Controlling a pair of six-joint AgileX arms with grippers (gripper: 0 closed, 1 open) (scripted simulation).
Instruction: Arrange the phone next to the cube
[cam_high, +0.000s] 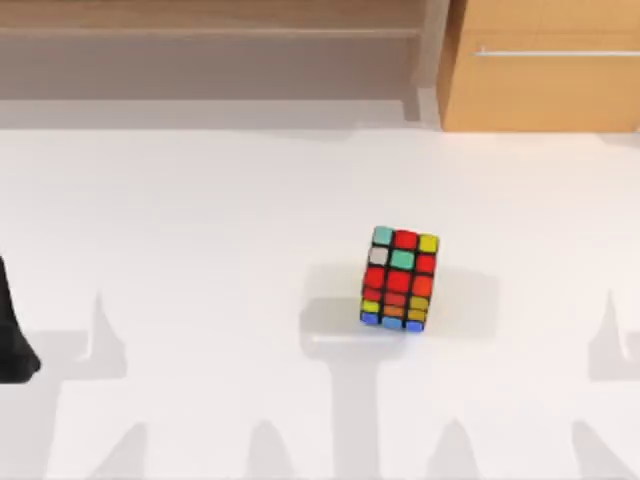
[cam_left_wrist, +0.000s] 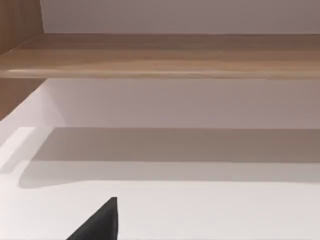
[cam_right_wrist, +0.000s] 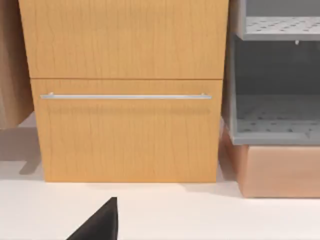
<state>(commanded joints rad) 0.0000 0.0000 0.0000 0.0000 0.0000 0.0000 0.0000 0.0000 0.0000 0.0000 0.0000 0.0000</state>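
cube waits alone, phone yet to be found

the white table (cam_high: 200, 200) spreads wide under the top view, with a long wooden shelf (cam_high: 210, 30) along its far edge and a wooden drawer cabinet (cam_high: 545, 65) with a thin metal handle at the far right. beside that cabinet, the right wrist view takes in a grey perforated rack (cam_right_wrist: 275, 75) standing on a wooden block (cam_right_wrist: 280, 170).

the left arm (cam_high: 12, 340) is a dark shape parked at the table's left edge, low in the top view. whether the fingers of either arm are spread or pressed together, i cannot tell; each wrist view catches just a dark wedge of its own gear.

the cube (cam_high: 399, 279) sits right of the table's centre, resting on the surface and turned a little askew. its top face carries teal, red, yellow and grey stickers; the near face runs red, orange, yellow and blue, all framed in black edging.

as a judgement, the task is at its opening: nothing is gripped and no phone lies beside the cube. the next move calls for locating the phone, gripping it flat across its narrow sides, and setting it down just beside the cube without nudging it.
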